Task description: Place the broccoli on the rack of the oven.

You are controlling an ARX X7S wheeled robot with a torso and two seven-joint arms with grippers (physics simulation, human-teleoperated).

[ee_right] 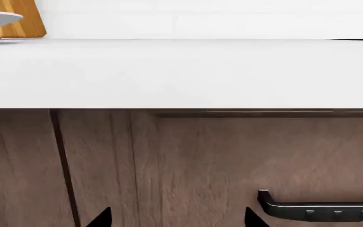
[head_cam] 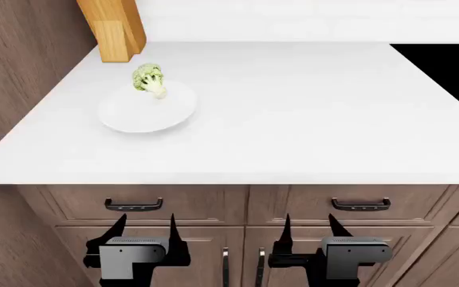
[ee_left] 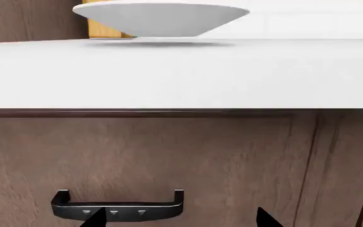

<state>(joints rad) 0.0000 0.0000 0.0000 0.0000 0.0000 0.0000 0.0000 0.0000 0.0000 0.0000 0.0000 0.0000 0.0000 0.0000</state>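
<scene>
The broccoli [head_cam: 149, 79] sits on a white plate [head_cam: 134, 116] on the worktop [head_cam: 293, 107]; both the left end effector [head_cam: 146, 226] and the right end effector [head_cam: 309, 225] hang spread and empty below its edge.

From the left wrist view the plate [ee_left: 161, 19] hides whatever sits on it. The wooden block [head_cam: 114, 27] runs off the head view's top, and each tool shows only fingertips [ee_right: 102, 217] in its own wrist view.

The head view looks steeply down on the white countertop [head_cam: 293, 119]. Both wrist views sit low and close, level with the brown wooden drawer fronts [ee_left: 168, 156], facing forward. All apparently share the shallow white plate [ee_left: 161, 19].
</scene>
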